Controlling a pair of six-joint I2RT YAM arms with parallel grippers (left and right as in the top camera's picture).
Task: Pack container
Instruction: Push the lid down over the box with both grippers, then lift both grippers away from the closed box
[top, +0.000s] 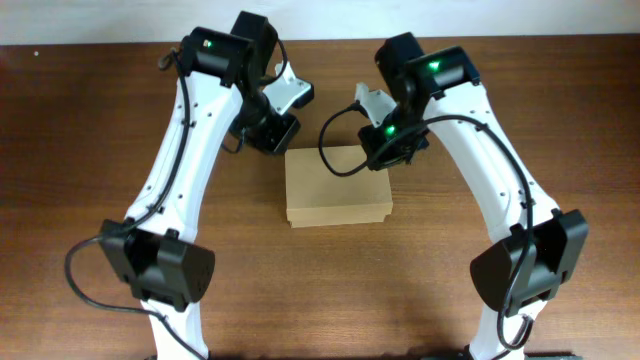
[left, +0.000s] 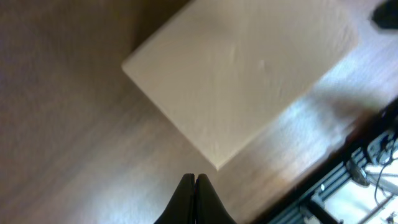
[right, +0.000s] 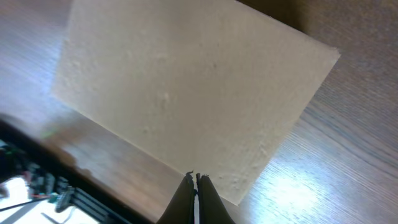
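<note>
The container (top: 337, 186) is a plain tan cardboard box lying flat in the middle of the wooden table, its flap lid closed. My left gripper (top: 272, 133) is shut and empty, just off the box's far left corner; its wrist view shows the box (left: 242, 68) ahead of the closed fingertips (left: 195, 178). My right gripper (top: 390, 150) is shut and empty at the box's far right corner; in its wrist view the fingertips (right: 194, 177) sit at the near edge of the box (right: 193, 93).
The wooden table (top: 90, 130) surrounds the box. The table's edge and a dark frame with cables show in the left wrist view (left: 348, 180) and in the right wrist view (right: 37, 180). Both arm bases stand at the front (top: 165, 265) (top: 530, 260).
</note>
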